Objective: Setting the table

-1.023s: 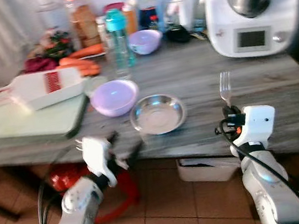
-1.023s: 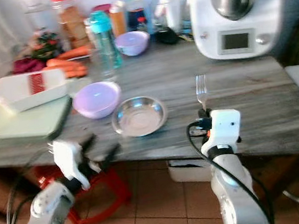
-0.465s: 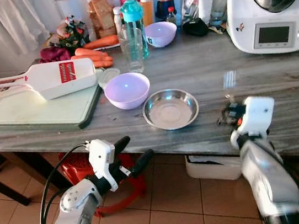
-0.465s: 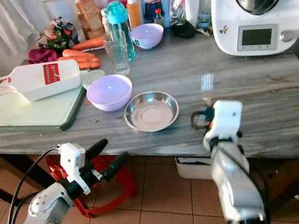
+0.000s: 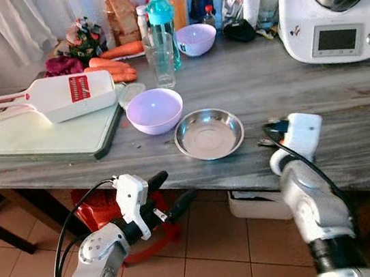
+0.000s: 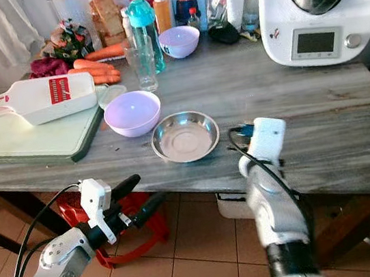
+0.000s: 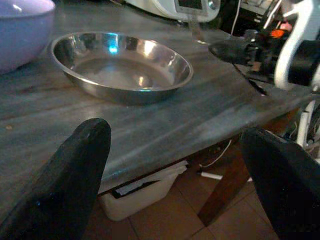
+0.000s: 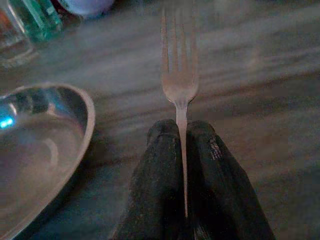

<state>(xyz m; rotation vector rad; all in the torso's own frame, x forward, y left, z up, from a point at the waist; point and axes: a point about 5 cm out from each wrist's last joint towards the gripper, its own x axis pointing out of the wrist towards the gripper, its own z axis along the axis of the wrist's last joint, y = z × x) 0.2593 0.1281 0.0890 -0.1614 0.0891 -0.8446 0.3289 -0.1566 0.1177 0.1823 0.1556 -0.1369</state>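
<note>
Your right gripper (image 8: 182, 135) holds a fork (image 8: 179, 75). Its two black fingers (image 8: 162, 165) are squeezed tight on the thin handle, one on each side. The fork's prongs point out past the fingertips, low over the grey table (image 5: 302, 87). From the head camera the fork is hard to make out, so I cannot say if it touches the table top. This gripper sits near the table's front edge, just to the right of the metal bowl (image 5: 209, 133).

Your left gripper (image 5: 167, 192) hangs in front of the table's front edge, a bit higher than the top. Its fingers are spread wide apart and hold nothing. Through its wrist camera you look between the two fingers at the metal bowl and the right gripper beyond it.

The metal bowl is near the middle of the front edge. A purple bowl (image 5: 155, 110) sits just beside it, a little further back and to the left. A green cutting board (image 5: 33, 139) lies at the left end, with a white slicer (image 5: 69, 97) on it. A drinking glass (image 5: 161, 60), a teal bottle (image 5: 162, 24), carrots (image 5: 118, 51) and a second purple bowl (image 5: 196, 39) stand along the back edge. A big white kitchen machine (image 5: 332, 7) fills the back right corner.
</note>
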